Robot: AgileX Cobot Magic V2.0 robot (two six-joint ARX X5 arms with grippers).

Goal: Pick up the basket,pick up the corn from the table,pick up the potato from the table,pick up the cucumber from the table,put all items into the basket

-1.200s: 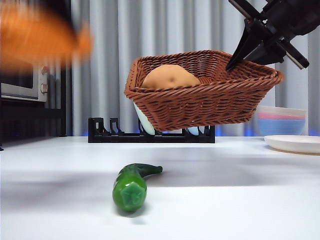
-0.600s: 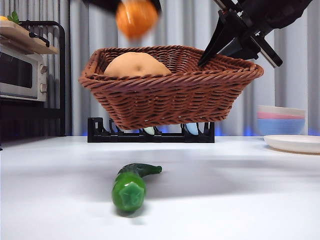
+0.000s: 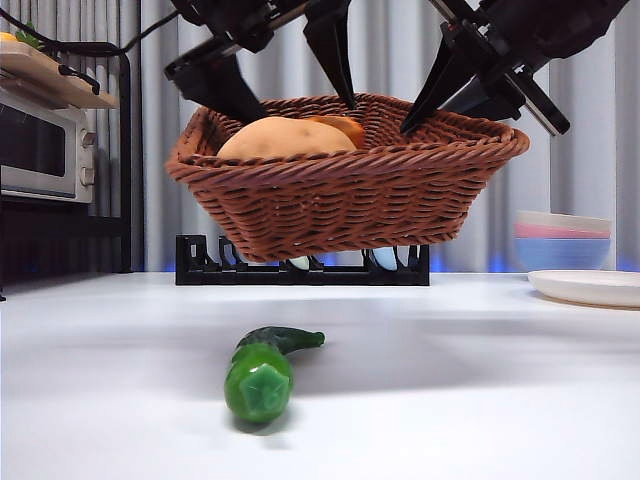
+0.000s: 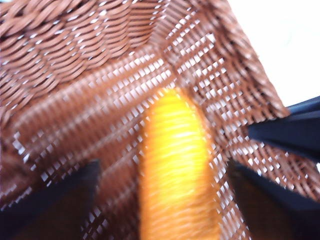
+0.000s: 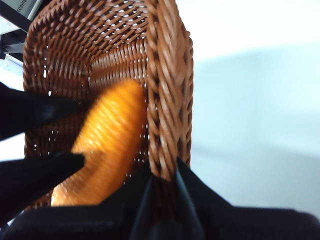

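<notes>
Basket [image 3: 350, 190], held aloft by right gripper [image 3: 425, 105] clamped on its rim: holds potato [image 3: 275, 140] and corn [image 4: 177, 165]; left gripper [image 3: 285, 75] above it, jaws apart, corn released; cucumber [image 3: 262, 372] lies on table [image 3: 480, 400] below, likely next to fetch.

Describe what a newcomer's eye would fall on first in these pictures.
The basket hangs in the air above the table, the right gripper shut on its rim. The left gripper is over it with jaws open, the corn lying below it in the basket beside the potato. The cucumber lies alone on the table.
</notes>
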